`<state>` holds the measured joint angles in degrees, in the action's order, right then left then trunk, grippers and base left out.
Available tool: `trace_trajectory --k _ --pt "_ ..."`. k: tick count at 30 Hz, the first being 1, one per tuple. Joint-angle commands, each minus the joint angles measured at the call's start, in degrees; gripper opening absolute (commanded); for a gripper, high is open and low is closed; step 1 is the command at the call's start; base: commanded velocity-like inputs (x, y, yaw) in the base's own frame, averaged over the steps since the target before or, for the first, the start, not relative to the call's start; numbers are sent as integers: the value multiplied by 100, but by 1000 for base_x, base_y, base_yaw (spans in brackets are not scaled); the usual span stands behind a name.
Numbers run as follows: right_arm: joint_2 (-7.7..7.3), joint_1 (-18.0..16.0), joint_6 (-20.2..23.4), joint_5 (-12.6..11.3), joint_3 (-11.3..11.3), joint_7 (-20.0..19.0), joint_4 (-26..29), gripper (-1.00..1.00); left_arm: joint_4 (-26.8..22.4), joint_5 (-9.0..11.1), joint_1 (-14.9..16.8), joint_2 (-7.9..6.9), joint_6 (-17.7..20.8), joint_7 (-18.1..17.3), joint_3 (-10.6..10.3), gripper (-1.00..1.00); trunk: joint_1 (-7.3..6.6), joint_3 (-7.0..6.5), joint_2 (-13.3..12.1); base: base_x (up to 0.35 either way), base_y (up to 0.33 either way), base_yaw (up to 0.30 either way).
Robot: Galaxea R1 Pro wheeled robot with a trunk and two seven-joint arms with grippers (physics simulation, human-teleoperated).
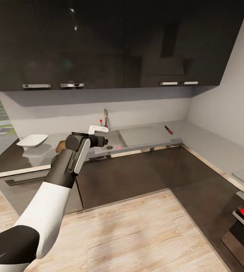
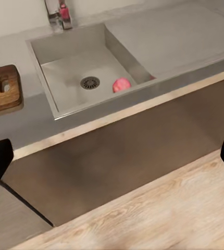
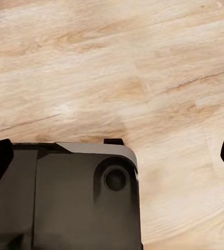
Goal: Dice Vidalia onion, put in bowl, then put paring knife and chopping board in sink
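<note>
Head view: a shallow glossy white bowl sits empty on the long grey countertop; a red-handled paring knife lies just past the drainboard.
Left wrist view: a grey steel sink holds a small pinkish-red onion beside the drain; a dark brown chopping board lies just beside the basin.
Left gripper: fingers spread wide, holding nothing, above the cabinet front.
Right wrist view: right gripper spread wide, empty, over the robot's dark base and wooden floor.

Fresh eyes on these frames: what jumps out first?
The raised left arm dominates the head view, stretched toward the sink. In the left wrist view, the pinkish Vidalia onion sits in the basin beside the drain, with the chopping board on the countertop next to the sink. A red-handled paring knife lies past the drainboard.
</note>
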<state>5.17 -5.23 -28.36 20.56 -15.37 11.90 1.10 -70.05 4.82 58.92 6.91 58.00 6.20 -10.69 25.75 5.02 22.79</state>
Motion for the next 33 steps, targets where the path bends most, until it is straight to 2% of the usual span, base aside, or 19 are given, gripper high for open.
trace_trajectory --k 1,4,10,12,17,25,33 --pt "2 -5 -12 58 -36 35 -4 100 -1 53 6 -4 22 57 -9 100 4 13 13 0 0 0" --pt "2 -5 -12 -10 -36 39 -1 100 10 54 5 -11 22 57 -17 100 4 13 13 2 0 0" --pt "-6 -5 -12 -409 -36 29 4 100 190 54 5 -6 15 57 -27 100 4 13 13 147 -89 0" --pt "-7 -5 -12 -466 -36 26 4 100 258 54 5 -6 12 57 -30 100 4 13 13 255 -145 0" --pt "-7 -5 -12 -517 -36 29 5 100 381 54 5 1 8 57 -37 100 4 13 13 282 -142 0" --pt "-7 -5 -12 -526 -36 25 5 100 902 48 5 4 -14 57 -36 100 4 13 13 296 -131 0" --pt "-7 -5 -12 -527 -36 29 5 100 1120 46 5 -5 -25 57 -22 100 4 13 13 316 -15 0"
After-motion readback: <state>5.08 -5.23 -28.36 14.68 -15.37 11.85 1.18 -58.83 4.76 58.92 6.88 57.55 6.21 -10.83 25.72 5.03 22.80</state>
